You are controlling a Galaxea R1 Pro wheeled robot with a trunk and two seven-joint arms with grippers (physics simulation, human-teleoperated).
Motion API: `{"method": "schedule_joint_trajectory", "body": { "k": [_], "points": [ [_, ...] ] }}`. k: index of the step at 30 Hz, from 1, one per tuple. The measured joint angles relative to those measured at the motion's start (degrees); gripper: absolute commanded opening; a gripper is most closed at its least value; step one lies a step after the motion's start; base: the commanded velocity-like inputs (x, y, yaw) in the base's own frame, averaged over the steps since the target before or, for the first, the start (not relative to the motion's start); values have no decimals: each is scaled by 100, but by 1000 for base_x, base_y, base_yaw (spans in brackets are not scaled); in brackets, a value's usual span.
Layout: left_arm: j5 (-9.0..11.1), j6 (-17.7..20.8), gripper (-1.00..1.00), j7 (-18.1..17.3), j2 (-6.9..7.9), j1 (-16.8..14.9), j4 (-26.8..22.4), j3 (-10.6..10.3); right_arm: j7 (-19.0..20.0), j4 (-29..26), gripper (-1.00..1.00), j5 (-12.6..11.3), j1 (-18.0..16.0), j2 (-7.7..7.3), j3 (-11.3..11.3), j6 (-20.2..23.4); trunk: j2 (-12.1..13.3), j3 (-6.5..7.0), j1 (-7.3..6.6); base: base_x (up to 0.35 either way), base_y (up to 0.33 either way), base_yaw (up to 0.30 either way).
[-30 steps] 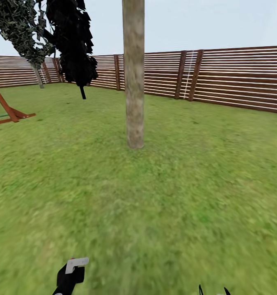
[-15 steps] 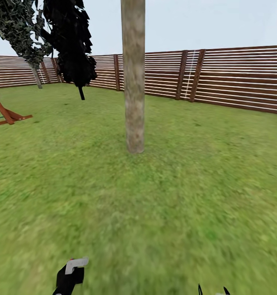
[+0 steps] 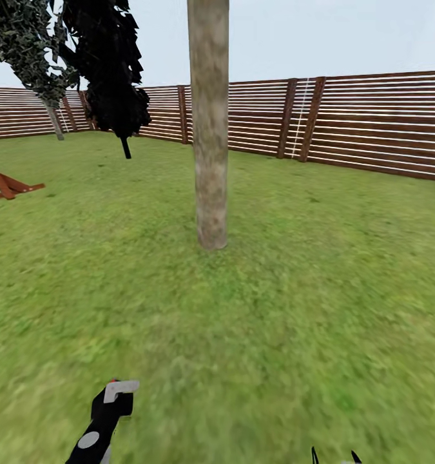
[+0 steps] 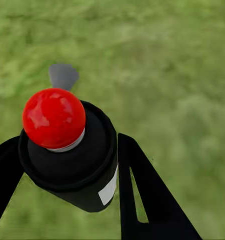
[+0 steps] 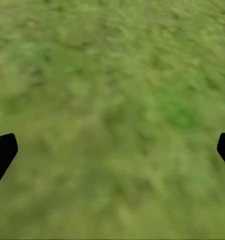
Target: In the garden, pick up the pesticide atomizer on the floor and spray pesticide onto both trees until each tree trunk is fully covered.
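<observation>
The pickup is done: the left hand (image 4: 67, 165) is closed around the spray bottle (image 4: 72, 160), its two dark fingers pressed against either side of the black body. In the head view the bottle (image 3: 107, 412) is held low at the left, well above the grass (image 3: 275, 335) and no longer lying on it. What is left, judging by these pictures, is all of the spraying. The nearer tree trunk (image 3: 209, 129) stands straight ahead across open lawn, well apart from the bottle, and no spray or wet coating is visible on its bark. The second tree (image 3: 53, 119) is far off at the left, close to the wooden fence (image 3: 372, 122), with a dark hanging mass of foliage (image 3: 111, 71) between the two.

The bottle's long axis runs roughly upright between the fingers. Its red cap (image 4: 53, 117) faces the wrist camera, and the grey nozzle piece (image 3: 120, 388) at its top juts forward, away from the hand, roughly towards the trunk's side of the lawn.

The right hand (image 5: 112, 150) is wide open and holds nothing, its two finger tips at the edges of the wrist view over bare grass.
</observation>
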Motion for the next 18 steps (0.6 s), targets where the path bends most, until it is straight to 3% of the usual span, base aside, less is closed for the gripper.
{"method": "schedule_joint_trajectory", "body": {
  "k": [3,5,8,18],
  "points": [
    [-4,640,-100,-7,36,-22,-615,-1,5,-68,100,6,0,9,-5,2,0,0,0,340,0,0],
    [-1,925,-100,-26,46,-25,-956,-8,9,-426,100,8,-1,31,-1,2,0,0,0,340,0,0],
    [-8,1007,-100,-34,48,-3,-1089,-17,-2,-1041,100,0,-1,50,-8,2,0,0,0,340,0,0],
    [8,1011,-100,-23,-22,-6,-1341,3,-16,-1088,100,-7,0,47,-2,2,0,0,0,340,0,0]
  ]
}}
